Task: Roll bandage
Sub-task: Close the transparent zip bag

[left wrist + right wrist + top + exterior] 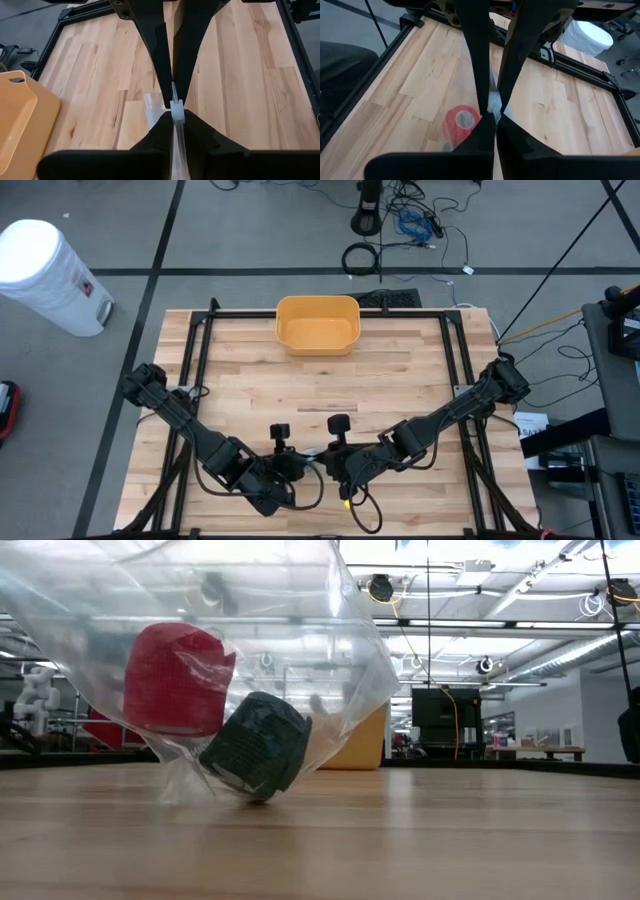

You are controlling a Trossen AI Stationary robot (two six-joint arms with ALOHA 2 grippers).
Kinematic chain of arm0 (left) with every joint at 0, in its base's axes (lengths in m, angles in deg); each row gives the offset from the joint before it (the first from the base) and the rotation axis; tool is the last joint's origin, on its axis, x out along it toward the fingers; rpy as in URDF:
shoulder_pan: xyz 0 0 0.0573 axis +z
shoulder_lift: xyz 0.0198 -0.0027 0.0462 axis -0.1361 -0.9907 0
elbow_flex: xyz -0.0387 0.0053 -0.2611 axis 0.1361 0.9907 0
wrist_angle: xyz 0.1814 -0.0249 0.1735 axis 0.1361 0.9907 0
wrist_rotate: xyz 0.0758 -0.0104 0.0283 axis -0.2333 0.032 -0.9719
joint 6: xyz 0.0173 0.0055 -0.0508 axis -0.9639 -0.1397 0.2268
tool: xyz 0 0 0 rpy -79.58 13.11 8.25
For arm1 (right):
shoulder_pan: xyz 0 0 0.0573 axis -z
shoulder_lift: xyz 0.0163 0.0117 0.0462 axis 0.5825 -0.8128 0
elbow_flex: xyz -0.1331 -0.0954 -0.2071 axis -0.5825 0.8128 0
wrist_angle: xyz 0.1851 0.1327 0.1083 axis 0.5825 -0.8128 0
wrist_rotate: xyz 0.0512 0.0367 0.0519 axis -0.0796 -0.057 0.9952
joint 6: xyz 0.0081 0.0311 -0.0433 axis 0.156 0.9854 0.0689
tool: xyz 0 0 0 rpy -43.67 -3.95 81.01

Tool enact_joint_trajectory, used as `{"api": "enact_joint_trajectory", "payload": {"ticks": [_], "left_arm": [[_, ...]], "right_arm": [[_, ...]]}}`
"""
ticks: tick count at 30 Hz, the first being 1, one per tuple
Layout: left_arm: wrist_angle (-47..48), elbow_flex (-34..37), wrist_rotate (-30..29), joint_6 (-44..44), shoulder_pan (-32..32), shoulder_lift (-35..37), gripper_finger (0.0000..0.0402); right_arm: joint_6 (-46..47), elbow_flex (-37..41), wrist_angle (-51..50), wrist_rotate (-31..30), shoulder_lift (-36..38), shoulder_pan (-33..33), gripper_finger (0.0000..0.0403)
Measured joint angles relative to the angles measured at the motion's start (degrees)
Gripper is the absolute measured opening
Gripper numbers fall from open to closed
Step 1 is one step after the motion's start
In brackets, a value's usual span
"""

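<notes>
Two grippers meet at six o'clock on the table (400, 380): left gripper (176, 107) and right gripper (491, 109) both pinch the clear bag (330, 630), apparently to lift it; red bandage roll (175, 678) and dark bandage roll (257, 745) hang inside.

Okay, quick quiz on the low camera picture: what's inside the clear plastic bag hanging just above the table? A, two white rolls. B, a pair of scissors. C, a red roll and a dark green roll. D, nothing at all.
C: through the clear plastic bag the low view shows a red roll up high and a dark green roll below it, down near the wooden table.
</notes>
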State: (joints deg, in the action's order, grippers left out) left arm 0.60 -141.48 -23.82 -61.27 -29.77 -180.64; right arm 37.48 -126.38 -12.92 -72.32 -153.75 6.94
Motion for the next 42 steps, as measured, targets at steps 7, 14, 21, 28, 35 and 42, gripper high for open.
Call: {"api": "enact_joint_trajectory", "payload": {"ticks": [7,14,21,28,35,42], "left_arm": [[0.1,0.0,0.0,0.0,-0.4,0.0,0.0029],[0.2,0.0,0.1,0.1,-1.1,0.0,0.0029],[0.1,0.0,0.1,0.0,-1.1,0.0,0.0029],[0.1,-1.2,0.2,-0.4,-1.3,0.0,0.0029],[0.2,-2.5,0.1,-1.6,-2.9,0.0,0.0029],[0.1,-4.4,-2.0,-3.4,-3.8,0.1,0.0029]], "right_arm": [[-0.1,0.0,-0.9,-0.2,0.3,-0.8,0.0000],[0.7,0.0,-2.5,-1.7,1.4,-1.8,0.0000],[1.2,0.0,-2.3,-1.7,1.4,-1.8,0.0000],[0.9,0.0,-1.3,-3.3,1.4,-4.3,0.0030],[0.1,0.0,1.8,-11.6,1.4,-8.9,0.0129],[-7.4,5.0,14.9,-14.4,1.4,-8.7,0.0188]]}}
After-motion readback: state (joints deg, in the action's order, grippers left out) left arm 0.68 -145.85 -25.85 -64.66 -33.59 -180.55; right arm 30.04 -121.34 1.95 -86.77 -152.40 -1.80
